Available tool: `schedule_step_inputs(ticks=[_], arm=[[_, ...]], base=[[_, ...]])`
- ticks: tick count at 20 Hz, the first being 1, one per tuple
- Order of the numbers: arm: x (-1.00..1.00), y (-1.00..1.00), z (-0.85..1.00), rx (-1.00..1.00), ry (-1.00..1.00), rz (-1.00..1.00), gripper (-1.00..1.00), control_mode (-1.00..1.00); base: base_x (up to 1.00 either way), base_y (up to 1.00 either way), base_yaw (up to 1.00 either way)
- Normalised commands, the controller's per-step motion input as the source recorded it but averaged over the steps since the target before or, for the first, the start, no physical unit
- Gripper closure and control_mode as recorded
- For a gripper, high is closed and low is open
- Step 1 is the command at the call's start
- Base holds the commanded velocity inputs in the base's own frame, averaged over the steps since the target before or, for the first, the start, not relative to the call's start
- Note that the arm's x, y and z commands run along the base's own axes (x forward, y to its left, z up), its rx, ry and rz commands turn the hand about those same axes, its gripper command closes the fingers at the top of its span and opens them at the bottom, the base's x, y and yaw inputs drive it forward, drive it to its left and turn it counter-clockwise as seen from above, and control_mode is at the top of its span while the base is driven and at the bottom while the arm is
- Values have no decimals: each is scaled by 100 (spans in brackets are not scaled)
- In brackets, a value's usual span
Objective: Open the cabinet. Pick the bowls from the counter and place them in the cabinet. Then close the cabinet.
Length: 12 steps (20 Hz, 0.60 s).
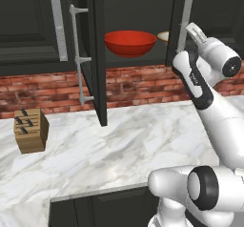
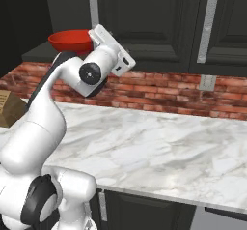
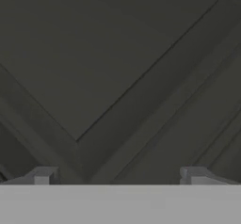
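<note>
Gripper (image 3: 117, 173) fingers stood spread wide, one tip at each lower corner of the hand view, with nothing between them; they faced a raised black door panel seen at a slant. From the left base view the hand sat up by the right door's silver handle (image 1: 185, 22), though whether it touched the bar could not be told. The arm rose from the base, bent at the elbow and reached upward to the cabinet (image 1: 97, 40), its wrist tilted toward the right door.

Only the left door hung wide open. The left door (image 1: 98, 54) stood edge-on, its long bar handle (image 1: 78, 54) facing left. Inside, on the dark shelf, sat the red bowl (image 1: 130, 42), and just to its right the tan-rimmed bowl (image 1: 163, 36) showed partly behind the right door. Below lay the counter (image 1: 119, 145) of veined marble, with a wooden knife block (image 1: 31, 130) at its left, in front of a red brick backsplash (image 1: 138, 85).
</note>
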Motion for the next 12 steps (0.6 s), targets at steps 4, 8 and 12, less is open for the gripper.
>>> schedule_step_inputs(ticks=[4,8,12], arm=[[67,-25,1,2,31,-11,-100,-100],[34,-26,3,5,37,-2,-100,-100],[11,-23,18,7,32,1,-100,-100]], base=[[0,0,0],[0,0,0],[0,0,0]])
